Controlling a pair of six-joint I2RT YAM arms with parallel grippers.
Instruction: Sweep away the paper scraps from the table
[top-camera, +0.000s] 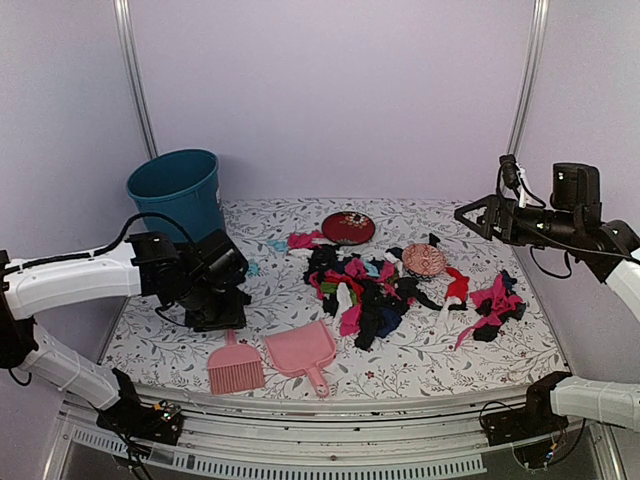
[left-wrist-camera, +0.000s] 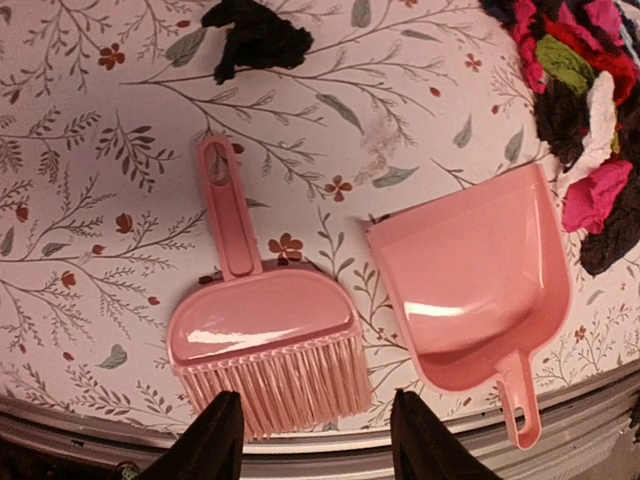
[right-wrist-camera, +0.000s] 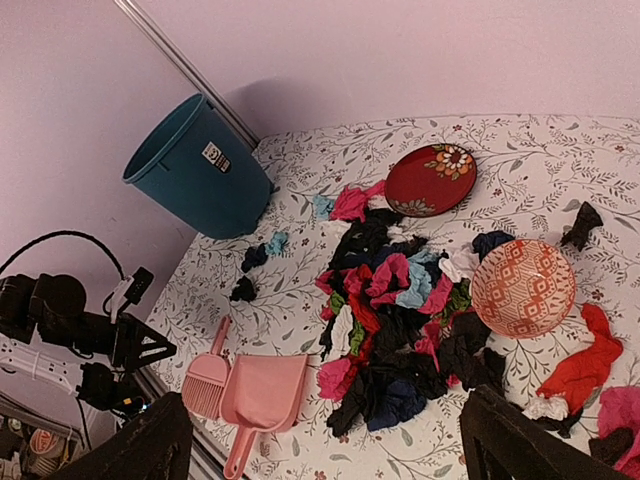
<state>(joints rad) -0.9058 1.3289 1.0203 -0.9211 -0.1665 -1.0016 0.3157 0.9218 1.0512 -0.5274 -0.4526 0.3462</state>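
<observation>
The paper scraps (top-camera: 370, 285) lie in a heap of black, pink, red, green and blue bits on the middle of the flowered table (top-camera: 440, 350), with a smaller clump (top-camera: 495, 305) to the right. From the right wrist the scraps (right-wrist-camera: 400, 320) fill the centre. A pink hand brush (top-camera: 234, 368) and a pink dustpan (top-camera: 303, 352) lie side by side near the front edge. My left gripper (left-wrist-camera: 315, 440) hovers open above the brush (left-wrist-camera: 265, 330), its fingers either side of the bristles without touching. The dustpan (left-wrist-camera: 470, 280) lies just right of it. My right gripper (top-camera: 465, 213) hangs open, high over the table's right side.
A teal bin (top-camera: 178, 190) stands at the back left corner. A dark-red plate (top-camera: 348, 228) and a pink patterned dish (top-camera: 424, 260) sit behind and beside the heap. A loose black scrap (left-wrist-camera: 255, 35) lies beyond the brush handle. The table's metal front rail runs just below the brush.
</observation>
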